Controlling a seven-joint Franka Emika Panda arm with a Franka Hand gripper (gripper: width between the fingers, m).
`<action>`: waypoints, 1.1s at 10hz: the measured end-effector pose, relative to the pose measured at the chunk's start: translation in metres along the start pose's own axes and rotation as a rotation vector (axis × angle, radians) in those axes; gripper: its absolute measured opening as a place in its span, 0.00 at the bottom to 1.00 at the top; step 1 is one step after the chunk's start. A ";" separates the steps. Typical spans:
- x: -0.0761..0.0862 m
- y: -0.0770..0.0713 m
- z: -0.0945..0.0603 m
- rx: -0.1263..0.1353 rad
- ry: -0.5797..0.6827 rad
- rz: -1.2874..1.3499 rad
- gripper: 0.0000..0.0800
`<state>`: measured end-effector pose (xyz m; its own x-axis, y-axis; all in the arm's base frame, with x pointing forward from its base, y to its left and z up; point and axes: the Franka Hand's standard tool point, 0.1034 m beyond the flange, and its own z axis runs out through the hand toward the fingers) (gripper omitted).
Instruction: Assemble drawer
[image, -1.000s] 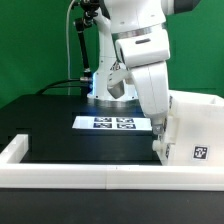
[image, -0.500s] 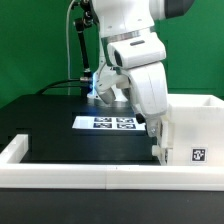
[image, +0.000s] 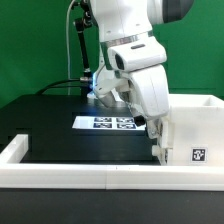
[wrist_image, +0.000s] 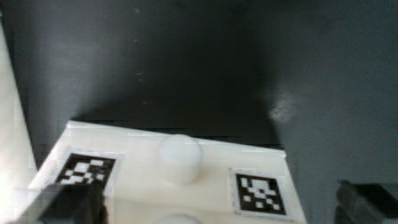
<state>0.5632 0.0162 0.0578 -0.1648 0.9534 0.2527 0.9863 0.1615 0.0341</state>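
Note:
The white drawer shell stands at the exterior view's right, with a square tag on its near face. My gripper is low against the shell's left side. In the wrist view a white drawer part with two square tags and a round knob lies between my dark fingertips. The other fingertip stands a little apart from the part's edge. The gripper is open and straddles the part. No separate tray shows.
A long low white rail runs along the table's front edge and turns back at the exterior view's left. The marker board lies flat mid-table behind the gripper. The table top is black.
The arm's upper body has shifted slightly toward the exterior view's left. The gripper stays at the shell's left side, and the shell has shifted slightly left and settled down.

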 end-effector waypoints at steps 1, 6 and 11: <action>0.004 0.004 0.000 -0.004 0.002 -0.001 0.81; 0.011 0.009 0.001 -0.013 -0.010 0.114 0.81; 0.019 0.005 0.009 -0.023 -0.034 0.164 0.81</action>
<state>0.5646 0.0368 0.0543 -0.0018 0.9747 0.2233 0.9998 -0.0021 0.0173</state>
